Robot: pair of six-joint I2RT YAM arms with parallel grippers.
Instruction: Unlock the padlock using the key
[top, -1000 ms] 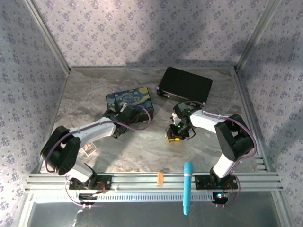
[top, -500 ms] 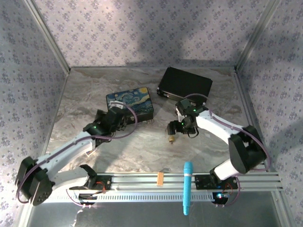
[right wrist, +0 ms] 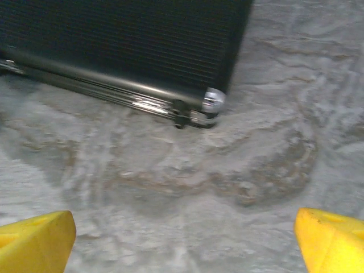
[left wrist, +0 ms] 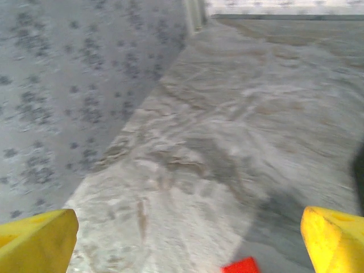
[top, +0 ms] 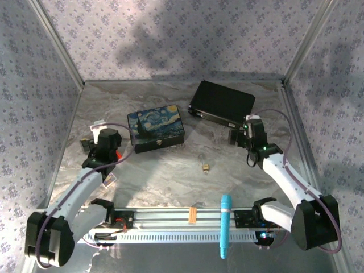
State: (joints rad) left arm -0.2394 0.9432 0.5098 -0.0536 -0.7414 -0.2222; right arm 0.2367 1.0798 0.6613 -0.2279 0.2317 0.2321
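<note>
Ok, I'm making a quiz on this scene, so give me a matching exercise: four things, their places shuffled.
Things: 1 padlock; 2 black case; 3 painted box; 4 teal tube.
Places: A across the front rails; B back right; C middle of the table; D left of the black case.
Pairs: 1-C, 2-B, 3-D, 4-A.

You're looking at a robot test cell, a lab-type rig, not a home or a shop. Floral-print wall panels (top: 170,40) close it in on three sides, held by bare aluminium posts (top: 57,42) at the upper left and upper right of the frame. The floor is a marble-print tabletop (top: 170,176). Along the bottom edge runs a slotted aluminium rail (top: 170,219), with the left arm (top: 79,187) and right arm (top: 287,176) bolted to it.
</note>
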